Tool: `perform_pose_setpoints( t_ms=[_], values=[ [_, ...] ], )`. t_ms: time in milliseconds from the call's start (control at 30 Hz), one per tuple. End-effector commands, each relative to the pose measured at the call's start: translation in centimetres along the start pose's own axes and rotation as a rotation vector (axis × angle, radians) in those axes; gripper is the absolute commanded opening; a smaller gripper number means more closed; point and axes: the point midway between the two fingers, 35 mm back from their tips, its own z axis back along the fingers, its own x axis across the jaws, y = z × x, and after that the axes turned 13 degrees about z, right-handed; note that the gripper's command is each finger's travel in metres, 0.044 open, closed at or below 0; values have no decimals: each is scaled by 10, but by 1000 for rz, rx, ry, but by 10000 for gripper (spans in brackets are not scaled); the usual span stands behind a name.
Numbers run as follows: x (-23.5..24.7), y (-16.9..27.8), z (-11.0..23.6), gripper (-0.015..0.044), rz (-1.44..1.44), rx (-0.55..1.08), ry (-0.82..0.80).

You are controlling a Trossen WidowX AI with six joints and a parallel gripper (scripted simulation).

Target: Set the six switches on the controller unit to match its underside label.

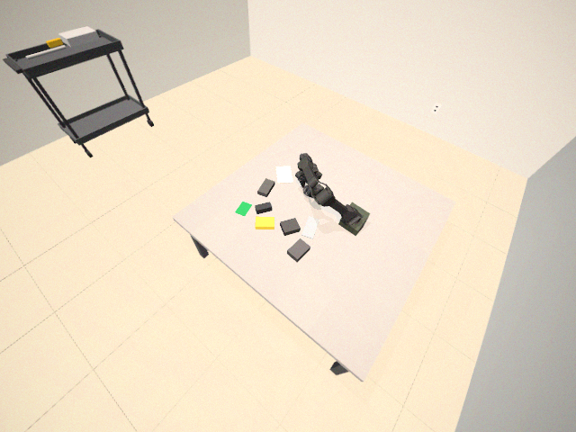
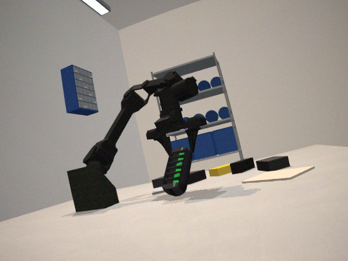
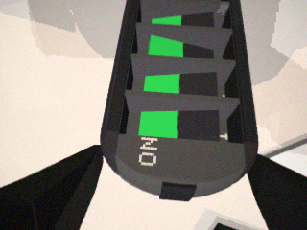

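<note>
Holding the unit (image 2: 176,171) by its upper end, our fingers (image 2: 162,139) stood wide on its two sides. We saw it tilted steeply over the bench (image 2: 224,224), its lower end near the surface, its switches (image 3: 165,82) facing outward.

Arm (image 1: 325,195) on pale table (image 1: 381,279); grey blocks, yellow block (image 1: 265,222), green card (image 1: 243,208) scattered beside it; black cart (image 1: 112,35) far corner.
</note>
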Motion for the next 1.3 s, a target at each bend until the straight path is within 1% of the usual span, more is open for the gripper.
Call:
perform_pose_setpoints(
  t_ms=[0, 1267],
  values=[
    [-1, 3, -2, 338, -7, 3, 1],
    [5, 25, -20, 337, -6, 4, 1]
  ],
)
